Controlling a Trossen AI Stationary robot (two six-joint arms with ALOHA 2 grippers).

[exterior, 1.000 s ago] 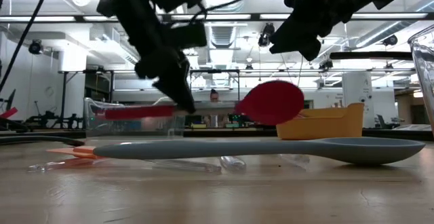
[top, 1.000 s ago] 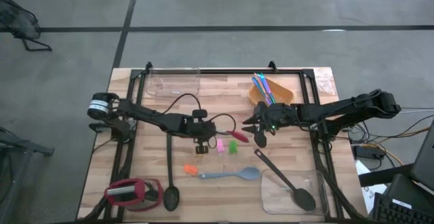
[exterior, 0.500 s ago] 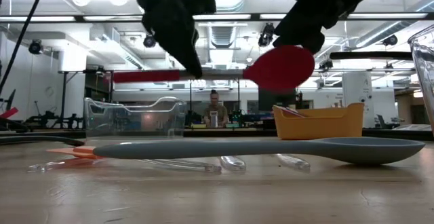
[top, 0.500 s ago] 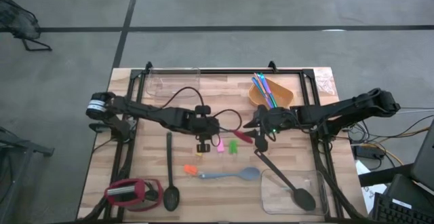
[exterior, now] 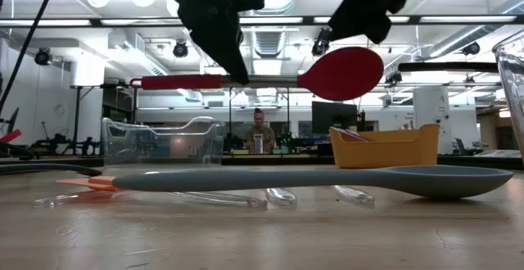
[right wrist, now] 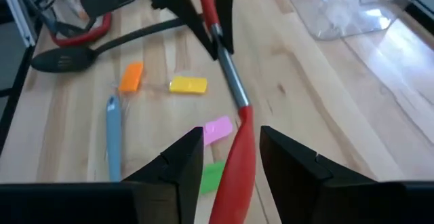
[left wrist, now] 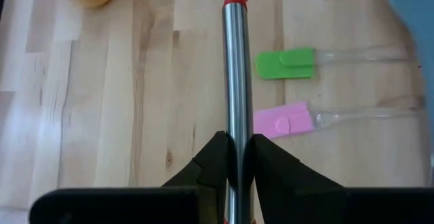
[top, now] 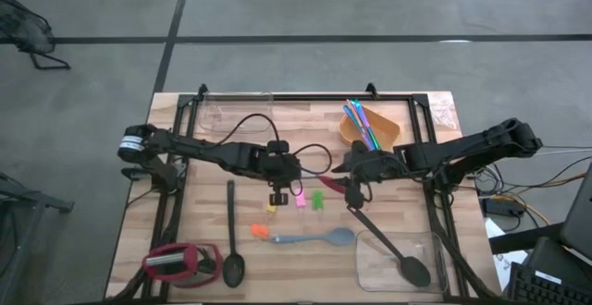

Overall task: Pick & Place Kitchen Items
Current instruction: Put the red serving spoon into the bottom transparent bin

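The red spatula [exterior: 270,78] hung level above the middle of the table [top: 194,222], clear of the wood. The left gripper [left wrist: 230,157], its arm stretched in low from the left edge, was clamped tight on the steel shaft. The right gripper [right wrist: 230,157], reaching in from the right side, had its fingers spread to either side of the red head without pinching it. Under them lay pink [left wrist: 283,121], green [left wrist: 286,64], yellow [right wrist: 188,85] and orange [right wrist: 131,76] pieces, and a grey-blue spoon [exterior: 311,177] nearer the front edge
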